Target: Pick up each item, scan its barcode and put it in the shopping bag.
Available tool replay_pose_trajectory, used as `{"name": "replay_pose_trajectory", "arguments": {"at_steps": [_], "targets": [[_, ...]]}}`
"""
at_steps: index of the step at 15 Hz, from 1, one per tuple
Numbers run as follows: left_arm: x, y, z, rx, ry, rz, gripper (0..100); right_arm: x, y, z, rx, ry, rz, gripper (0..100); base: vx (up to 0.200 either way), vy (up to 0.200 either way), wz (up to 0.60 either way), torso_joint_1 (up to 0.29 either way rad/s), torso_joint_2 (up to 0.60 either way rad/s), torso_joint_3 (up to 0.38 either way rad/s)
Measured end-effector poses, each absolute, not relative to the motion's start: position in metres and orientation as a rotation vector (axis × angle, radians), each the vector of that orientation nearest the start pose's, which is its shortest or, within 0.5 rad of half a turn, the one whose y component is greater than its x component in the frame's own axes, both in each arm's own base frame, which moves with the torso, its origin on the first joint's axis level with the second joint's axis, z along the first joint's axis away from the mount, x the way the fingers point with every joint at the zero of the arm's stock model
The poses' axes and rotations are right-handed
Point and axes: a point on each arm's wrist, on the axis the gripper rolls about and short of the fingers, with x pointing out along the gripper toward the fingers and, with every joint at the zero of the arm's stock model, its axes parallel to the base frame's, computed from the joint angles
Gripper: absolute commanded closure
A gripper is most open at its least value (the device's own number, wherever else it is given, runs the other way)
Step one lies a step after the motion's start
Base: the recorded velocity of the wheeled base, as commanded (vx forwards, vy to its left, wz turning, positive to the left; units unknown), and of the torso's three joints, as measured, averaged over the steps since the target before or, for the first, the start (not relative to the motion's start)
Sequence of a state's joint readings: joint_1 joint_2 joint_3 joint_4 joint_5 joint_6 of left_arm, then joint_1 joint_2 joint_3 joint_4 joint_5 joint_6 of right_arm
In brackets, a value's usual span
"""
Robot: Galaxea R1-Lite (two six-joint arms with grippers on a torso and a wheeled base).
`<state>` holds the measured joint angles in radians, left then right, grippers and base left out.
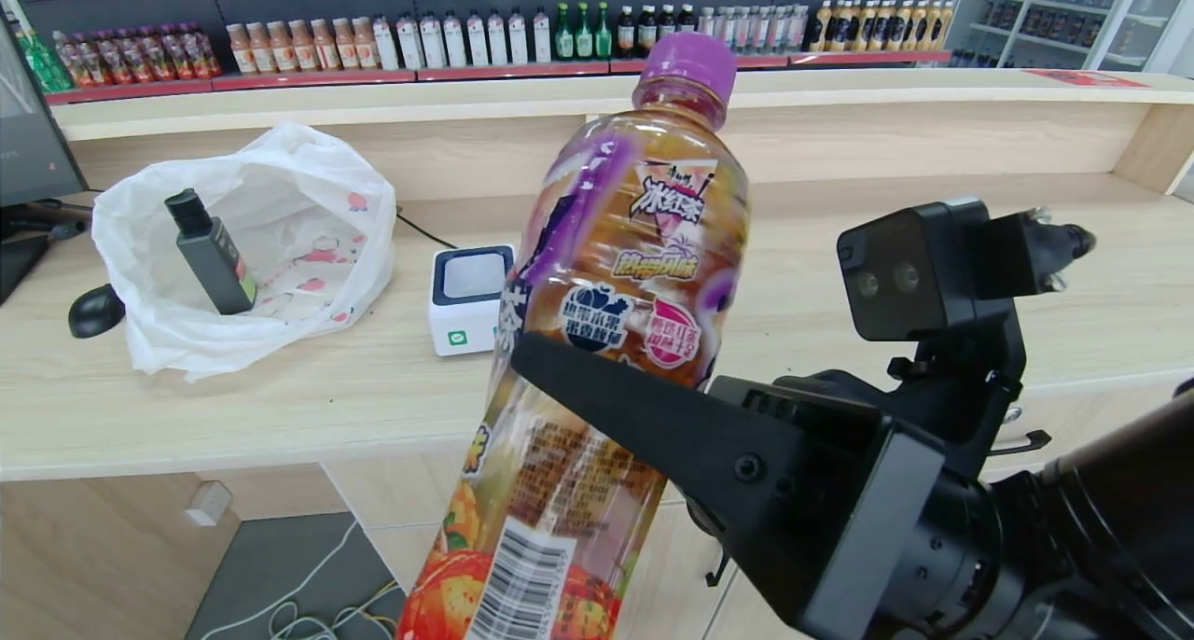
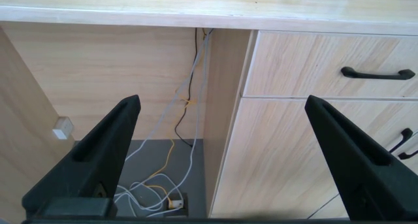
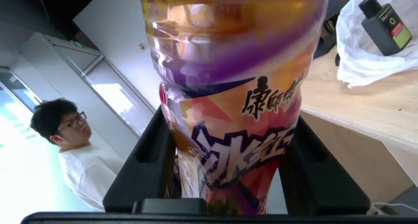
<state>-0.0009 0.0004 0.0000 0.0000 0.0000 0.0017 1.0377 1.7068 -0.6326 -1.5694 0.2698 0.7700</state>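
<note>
A tea bottle [image 1: 625, 276] with a purple cap and an orange and purple label is held tilted high above the counter's front edge, its barcode low on the label. My right gripper [image 1: 597, 379] is shut on the tea bottle [image 3: 235, 87] around its middle. On the counter at the left lies the white shopping bag [image 1: 308, 201], and a dark bottle [image 1: 210, 253] leans inside it. The white scanner [image 1: 469, 297] stands just right of the bag. My left gripper [image 2: 222, 103] hangs open with nothing in it, just above counter height in front of the cabinet.
A black mouse [image 1: 93, 311] and a monitor edge [image 1: 28, 127] are at the counter's far left. Shelves of drinks [image 1: 522, 34] line the back wall. Below the counter are drawers with black handles [image 2: 377, 73] and loose cables [image 2: 176, 159].
</note>
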Motion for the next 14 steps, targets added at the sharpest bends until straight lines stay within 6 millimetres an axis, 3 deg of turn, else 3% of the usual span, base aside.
{"name": "replay_pose_trajectory", "arguments": {"at_steps": [14], "targets": [[-0.0228,0.0,0.0755,0.002,0.0,-0.001,0,0.1347,0.2402,0.2314,0.805,-0.022,1.417,100,0.0,0.0,0.0,0.0,0.0,0.0]]}}
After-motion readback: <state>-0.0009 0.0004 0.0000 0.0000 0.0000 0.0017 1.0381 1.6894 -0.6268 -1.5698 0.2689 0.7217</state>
